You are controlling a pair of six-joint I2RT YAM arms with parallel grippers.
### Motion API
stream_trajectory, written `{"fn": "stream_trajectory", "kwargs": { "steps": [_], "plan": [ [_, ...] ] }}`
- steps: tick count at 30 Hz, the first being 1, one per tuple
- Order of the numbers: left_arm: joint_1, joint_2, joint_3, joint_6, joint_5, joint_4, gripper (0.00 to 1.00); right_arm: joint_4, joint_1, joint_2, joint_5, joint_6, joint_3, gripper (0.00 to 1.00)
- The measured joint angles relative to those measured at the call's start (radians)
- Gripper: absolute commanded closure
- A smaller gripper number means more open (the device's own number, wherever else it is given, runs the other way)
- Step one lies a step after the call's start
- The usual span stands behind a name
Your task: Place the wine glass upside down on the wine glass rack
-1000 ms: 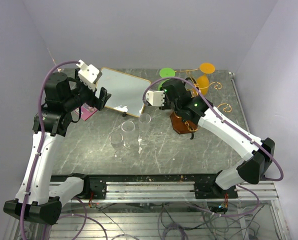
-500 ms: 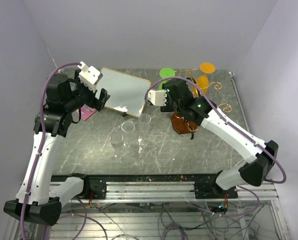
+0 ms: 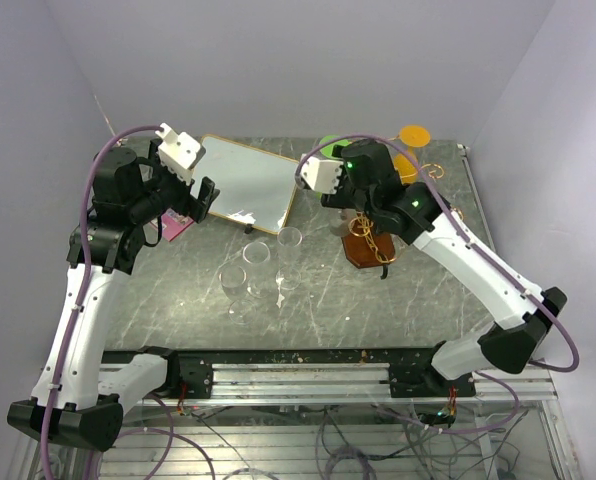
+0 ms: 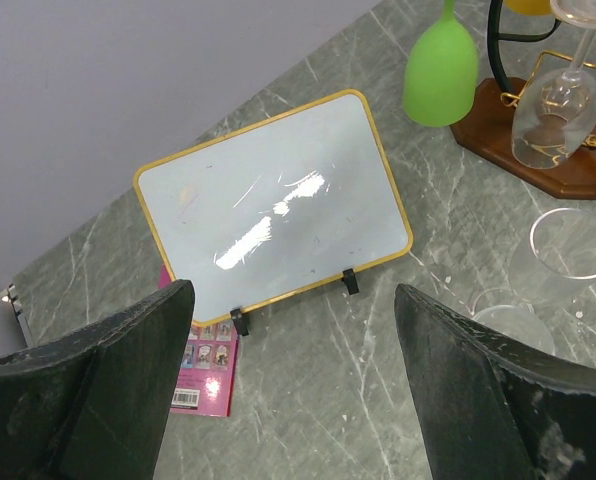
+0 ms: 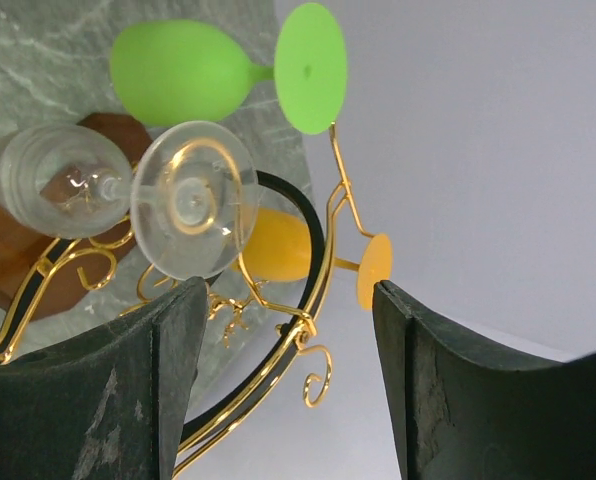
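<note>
The wine glass hangs upside down on the wine glass rack, with its foot up in one curled gold arm and its clear bowl pointing down over the dark wooden base. In the right wrist view the round foot lies flat behind a gold curl and the bowl shows just beside it. A green glass and an orange glass hang on the same rack, also foot up, the green one next to the clear one and the orange one behind the black-and-gold loop.

The right gripper is raised close to the rack at the back right of the grey marbled table. Its jaws are spread wide, and the wine glass is seen beyond the tip of one finger, but neither finger touches it; the gripper holds nothing.

The left gripper is lifted over the left part of the table, well apart from the rack. Its jaws are also spread wide, with nothing between them. Under it stands a white board with a gold frame, tilted on two small black feet, and a pink booklet lies flat just beside the board's near corner. A group of clear tumblers stands on the table between the board and the rack, closer to the arms.
</note>
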Motion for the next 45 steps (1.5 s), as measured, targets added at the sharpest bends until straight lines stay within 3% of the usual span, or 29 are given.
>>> {"fn": "stream_trajectory", "kwargs": {
  "steps": [9, 19, 28, 33, 45],
  "plan": [
    [0.0, 0.008, 0.0, 0.0, 0.0, 0.0, 0.08, 0.013, -0.1, -0.037, -0.097, 0.131, 0.04, 0.34],
    [0.0, 0.049, -0.011, -0.016, 0.06, -0.029, 0.16, 0.023, -0.36, -0.185, -0.372, 0.302, 0.032, 0.3],
    [-0.123, 0.154, 0.023, 0.122, 0.147, -0.336, 0.18, 0.042, -0.496, -0.288, -0.565, 0.375, 0.014, 0.29],
    [-0.196, 0.139, 0.023, 0.262, 0.154, -0.502, 0.26, 0.043, -0.535, -0.29, -0.629, 0.395, -0.002, 0.28],
    [-0.24, 0.134, 0.023, 0.386, 0.116, -0.668, 0.38, 0.043, -0.553, -0.29, -0.695, 0.406, -0.007, 0.28]
  ]
}}
